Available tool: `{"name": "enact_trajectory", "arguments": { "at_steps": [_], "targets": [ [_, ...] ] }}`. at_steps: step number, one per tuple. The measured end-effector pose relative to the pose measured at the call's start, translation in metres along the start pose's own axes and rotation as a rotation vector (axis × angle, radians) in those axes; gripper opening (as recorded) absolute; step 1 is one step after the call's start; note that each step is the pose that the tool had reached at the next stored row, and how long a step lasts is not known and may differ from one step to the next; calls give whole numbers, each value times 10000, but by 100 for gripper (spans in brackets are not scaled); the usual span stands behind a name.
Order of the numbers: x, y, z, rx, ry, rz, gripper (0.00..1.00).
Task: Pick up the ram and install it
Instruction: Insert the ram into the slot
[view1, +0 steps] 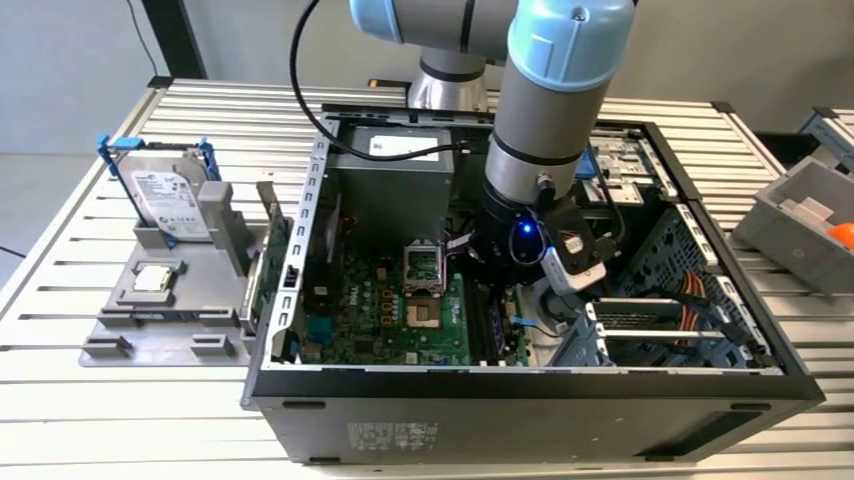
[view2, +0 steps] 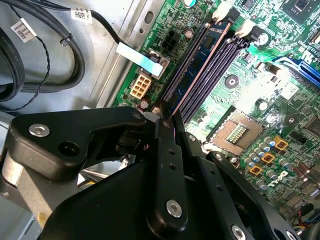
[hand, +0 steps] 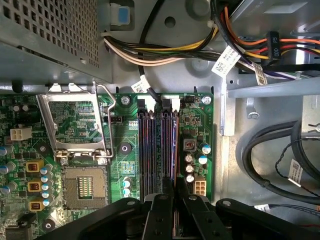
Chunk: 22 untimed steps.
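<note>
The arm reaches down into the open computer case (view1: 534, 385), a black steel box lying on its side on the slatted metal bench (view1: 107, 420). In both wrist views the gripper (hand: 169, 186) sits low over the green motherboard (hand: 65, 130), its matte black fingers (view2: 167, 150) drawn close together and clamped on the ram (view2: 197, 62), a thin, dark bluish stick held on edge. The stick lies in line with the long black memory slots (hand: 147, 145) and sits in one of them (how far down it is pressed cannot be told), near the case wall where grey and black cables (hand: 270, 160) loop. Beside the slots lies the square processor socket (hand: 82, 187) with its bright metal frame (hand: 75, 122) hinged open.

In the exterior view, the glossy grey and pale blue arm hides the gripper's tips. Toward the bench's edge on the exterior view's left, a grey plastic fixture (view1: 167, 300) holds a silver hard drive (view1: 170, 205) in a blue frame, standing upright. A green card (view1: 274, 275) stands on edge between the fixture and the case.
</note>
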<state>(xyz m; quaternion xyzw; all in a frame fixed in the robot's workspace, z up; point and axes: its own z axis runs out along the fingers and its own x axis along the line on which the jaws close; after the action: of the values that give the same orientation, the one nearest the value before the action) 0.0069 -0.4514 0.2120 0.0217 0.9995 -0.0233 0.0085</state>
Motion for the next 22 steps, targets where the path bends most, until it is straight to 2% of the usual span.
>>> {"name": "enact_trajectory", "arguments": {
  "at_steps": [10,16,22],
  "targets": [
    [0,3,1,8,0,-1,0],
    [1,5,45,7,0,0,0],
    [1,6,48,2,-2,-1,0]
  ]
}}
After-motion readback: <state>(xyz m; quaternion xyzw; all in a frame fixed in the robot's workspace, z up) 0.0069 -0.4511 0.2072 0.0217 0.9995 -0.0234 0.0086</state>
